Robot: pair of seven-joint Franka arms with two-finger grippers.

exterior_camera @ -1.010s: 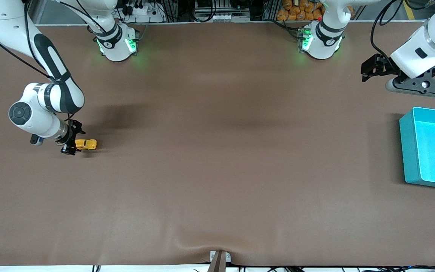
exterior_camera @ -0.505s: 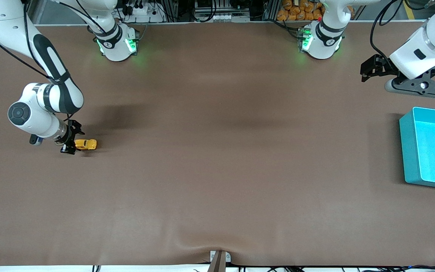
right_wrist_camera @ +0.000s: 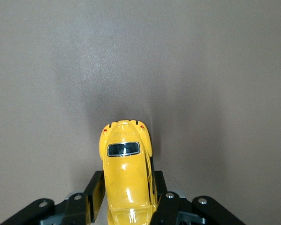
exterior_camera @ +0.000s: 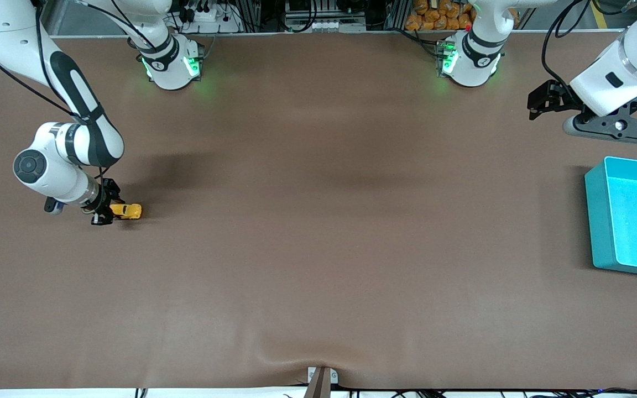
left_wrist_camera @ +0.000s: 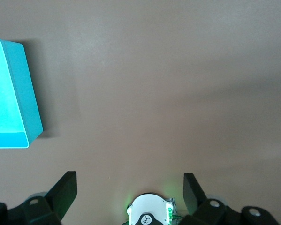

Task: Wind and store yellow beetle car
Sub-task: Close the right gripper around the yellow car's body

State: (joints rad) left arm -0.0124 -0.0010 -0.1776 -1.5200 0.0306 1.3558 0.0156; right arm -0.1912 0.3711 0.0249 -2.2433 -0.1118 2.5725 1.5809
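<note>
Front view gives you the whole brown table (exterior_camera: 318, 249): at the frame's left edge the right gripper (exterior_camera: 104, 210) is down on the yellow beetle car (exterior_camera: 126, 210), and nothing stands around them. At the frame's right edge sits the teal bin (exterior_camera: 631, 221), well apart from the car, with the left gripper (exterior_camera: 542, 99) hanging above the table near it while that arm waits. Right wrist view shows you what the front cannot: the fingers (right_wrist_camera: 94, 190) on either side of the car (right_wrist_camera: 126, 176), still closing on it. Left wrist view shows you the left fingers (left_wrist_camera: 65, 190) spread wide with nothing between them, and the bin (left_wrist_camera: 11, 93) open.
</note>
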